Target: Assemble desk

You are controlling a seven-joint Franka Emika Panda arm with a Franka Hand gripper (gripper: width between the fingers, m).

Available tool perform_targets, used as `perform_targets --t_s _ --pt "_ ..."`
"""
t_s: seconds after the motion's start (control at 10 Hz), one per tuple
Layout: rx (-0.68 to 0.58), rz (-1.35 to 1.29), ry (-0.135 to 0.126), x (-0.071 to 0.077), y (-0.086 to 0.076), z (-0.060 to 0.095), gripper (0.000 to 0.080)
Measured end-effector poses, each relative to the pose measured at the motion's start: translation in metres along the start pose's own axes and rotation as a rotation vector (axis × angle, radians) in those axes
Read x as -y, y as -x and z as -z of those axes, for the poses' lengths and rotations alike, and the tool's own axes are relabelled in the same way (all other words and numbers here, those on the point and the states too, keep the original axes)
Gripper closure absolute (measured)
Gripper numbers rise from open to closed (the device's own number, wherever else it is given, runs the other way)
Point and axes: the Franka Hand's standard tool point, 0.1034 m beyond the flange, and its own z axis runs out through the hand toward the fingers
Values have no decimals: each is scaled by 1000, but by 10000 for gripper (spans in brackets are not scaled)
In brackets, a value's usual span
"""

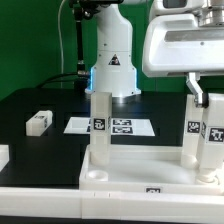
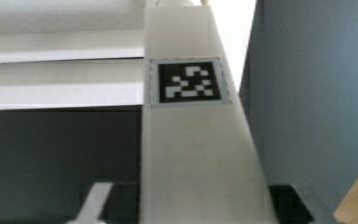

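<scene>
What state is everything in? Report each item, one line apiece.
Large white plastic rectangular tabletop panel: flat, three legs standing in it.
White square tagged leg at the exterior view's left: upright in the panel.
White square tagged legs at the exterior view's right: both upright, one gripped.
End effector: shut on that leg.
Loose white leg: lying on the black table.

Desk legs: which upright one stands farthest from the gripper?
The leg toward the exterior view's left, standing alone; the other upright legs are beside the gripper.
</scene>
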Motion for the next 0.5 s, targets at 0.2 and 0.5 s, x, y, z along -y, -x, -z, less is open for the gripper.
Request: perform_targets --t_s 0.2,0.5 --pt "-2 0 0 0 0 -1 508" --pt "3 2 3 0 3 -4 508"
